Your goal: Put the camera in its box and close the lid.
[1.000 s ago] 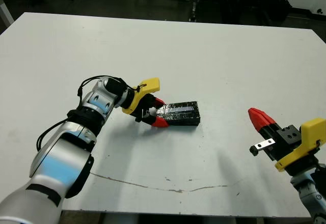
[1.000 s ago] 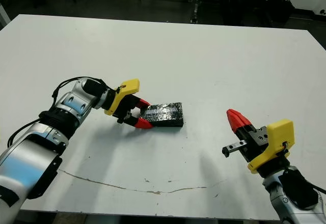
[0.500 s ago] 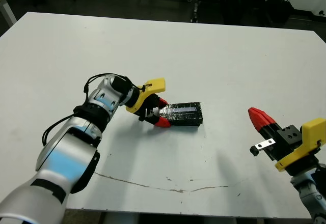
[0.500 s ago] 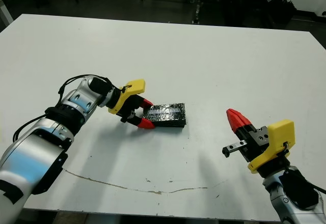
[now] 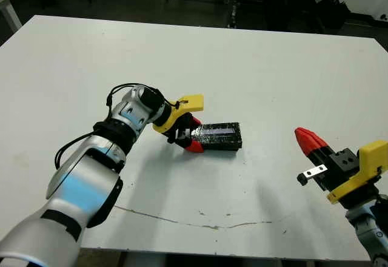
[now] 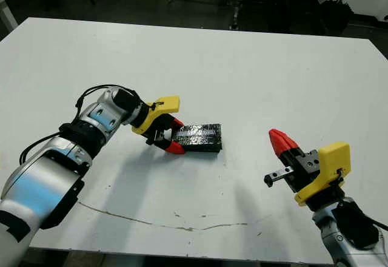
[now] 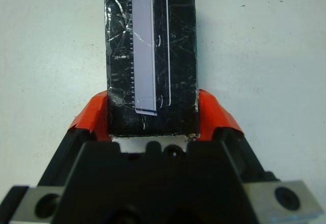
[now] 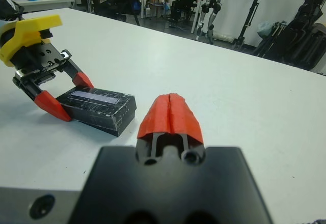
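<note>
Currently the box (image 5: 217, 137) lies flat mid-counter (image 5: 254, 67) with the lid (image 7: 151, 56) on it, crinkly glossy surface up, a pale strip along its length. Left gripper (image 5: 189, 137) straddles the box's near short end, one red finger (image 7: 91, 116) on each side, touching or nearly so; grip not confirmed. Right gripper (image 6: 280, 142) hovers well apart to the right, fingers pressed together, holding nothing. Camera not visible.
</note>
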Motion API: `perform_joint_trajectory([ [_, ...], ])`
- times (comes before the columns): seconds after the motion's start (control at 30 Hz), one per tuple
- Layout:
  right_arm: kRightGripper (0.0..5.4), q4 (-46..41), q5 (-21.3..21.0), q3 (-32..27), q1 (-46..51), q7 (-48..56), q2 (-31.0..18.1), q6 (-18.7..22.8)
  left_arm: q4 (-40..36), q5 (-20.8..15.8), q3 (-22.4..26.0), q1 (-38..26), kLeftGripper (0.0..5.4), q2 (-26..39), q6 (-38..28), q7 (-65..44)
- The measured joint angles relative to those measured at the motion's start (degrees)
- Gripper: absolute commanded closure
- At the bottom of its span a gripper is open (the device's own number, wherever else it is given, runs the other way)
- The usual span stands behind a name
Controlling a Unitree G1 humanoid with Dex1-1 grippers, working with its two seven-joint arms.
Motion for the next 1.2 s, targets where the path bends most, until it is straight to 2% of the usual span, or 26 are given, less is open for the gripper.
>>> perform_joint_trajectory([
  [0.37,5.40,0.0,0.4,0.1,0.1,0.0,0.0,0.0,-1.2,0.0,-0.6,0.0,2.23,0.0,3.2,-0.1],
  [0.67,5.40,0.0,0.4,0.4,0.8,-0.1,0.2,0.0,-5.0,0.5,-0.7,1.9,2.23,0.1,5.3,0.3],
  [0.77,5.40,0.0,0.4,0.5,0.9,-0.2,0.3,0.0,-6.8,0.8,-0.8,2.4,1.81,0.4,5.8,0.4],
  [1.0,5.40,-0.1,1.3,0.7,0.9,-0.3,0.4,0.0,-12.3,1.2,-3.1,4.9,0.89,0.4,-4.0,3.9],
  [1.2,5.40,0.0,1.3,1.1,1.0,-0.4,0.4,0.0,-14.9,0.5,-3.1,6.3,0.03,0.7,-4.4,4.1],
])
